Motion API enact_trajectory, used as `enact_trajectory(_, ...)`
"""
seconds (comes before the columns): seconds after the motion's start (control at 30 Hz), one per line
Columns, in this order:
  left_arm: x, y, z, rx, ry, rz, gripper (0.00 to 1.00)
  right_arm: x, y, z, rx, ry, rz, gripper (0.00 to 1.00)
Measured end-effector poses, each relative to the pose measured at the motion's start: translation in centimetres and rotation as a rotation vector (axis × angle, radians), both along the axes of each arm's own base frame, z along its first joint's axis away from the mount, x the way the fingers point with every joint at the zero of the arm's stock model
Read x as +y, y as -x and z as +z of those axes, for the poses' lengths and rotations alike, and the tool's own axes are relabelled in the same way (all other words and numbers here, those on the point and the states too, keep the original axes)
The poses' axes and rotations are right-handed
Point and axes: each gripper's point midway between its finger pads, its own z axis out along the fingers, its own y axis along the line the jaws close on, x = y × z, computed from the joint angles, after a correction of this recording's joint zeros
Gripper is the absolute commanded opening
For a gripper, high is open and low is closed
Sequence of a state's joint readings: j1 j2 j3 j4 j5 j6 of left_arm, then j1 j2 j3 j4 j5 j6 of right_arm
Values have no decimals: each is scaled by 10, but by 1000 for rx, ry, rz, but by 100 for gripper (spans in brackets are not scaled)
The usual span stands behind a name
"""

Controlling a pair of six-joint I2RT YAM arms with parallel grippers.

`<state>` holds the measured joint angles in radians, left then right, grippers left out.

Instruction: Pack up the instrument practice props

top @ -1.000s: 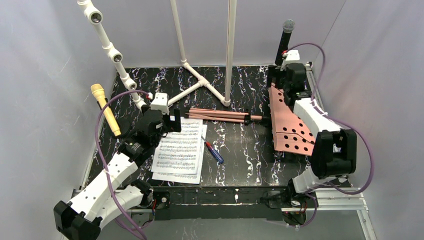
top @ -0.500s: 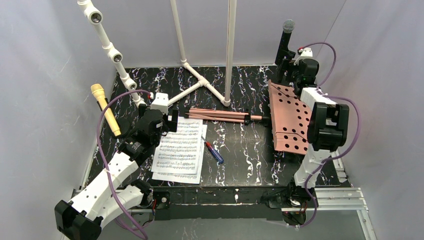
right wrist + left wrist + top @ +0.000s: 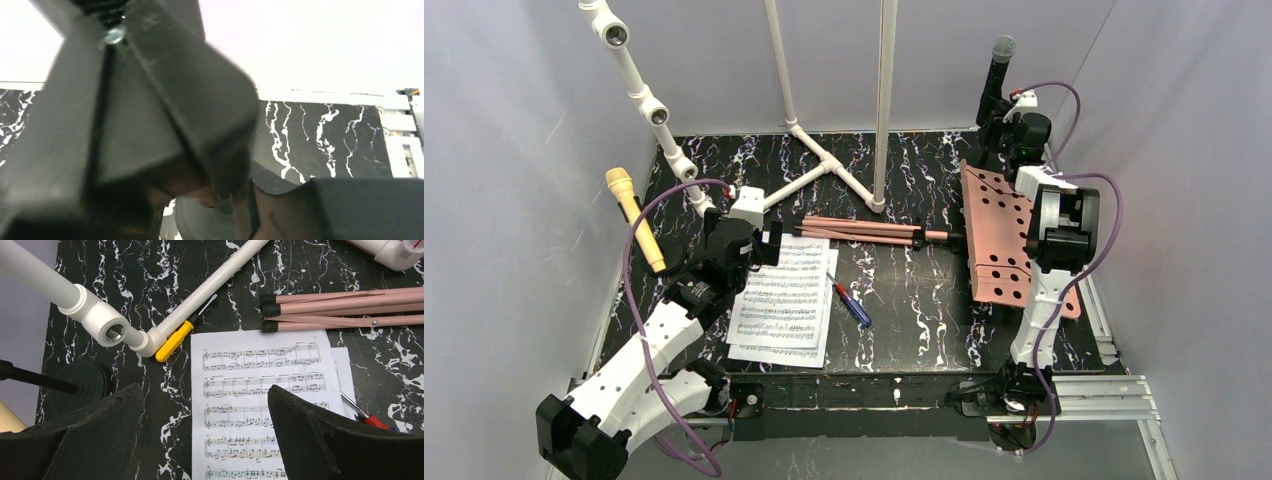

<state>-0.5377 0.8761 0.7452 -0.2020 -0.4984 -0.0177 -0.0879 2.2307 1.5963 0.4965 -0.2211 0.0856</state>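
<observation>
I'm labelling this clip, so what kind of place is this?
Likely a lab robot test booth, not a music room: plain grey walls close around a black marbled table, with staged props like sheet music.

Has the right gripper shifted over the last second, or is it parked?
Yes. Against the pink board, the right gripper has crept toward the back wall, nearer the black microphone; its elbow swung in over the board.

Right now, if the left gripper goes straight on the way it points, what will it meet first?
Probably the sheet music, near its edge: the left gripper points down at it, open. Depth is unclear.
</observation>
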Motion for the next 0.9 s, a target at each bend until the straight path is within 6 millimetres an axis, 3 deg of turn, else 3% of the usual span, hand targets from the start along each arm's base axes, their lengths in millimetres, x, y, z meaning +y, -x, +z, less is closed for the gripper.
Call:
enact_trajectory(0.13,0,0,-1,5,-18,-9,94,1,-8,8,-20,8,22,15)
enact_trajectory(0.2,0,0,-1,6,-22,-14,94,4,-13,14,-25,-10,36,7)
enact_trajectory(0.4,0,0,-1,3,-28,-23,94,9,-27,43,-86,-26,64,1)
enact_trajectory(0.6,0,3,5,-21,-12,-31,94,18,-33,91,-186,-35,99,1)
enact_trajectory(0.73,-2,5,10,-40,8,-45,94,27,-15,106,-190,-48,121,1)
enact_trajectory(0.9,-4,10,21,-74,44,-69,94,56,41,141,-198,-64,173,1)
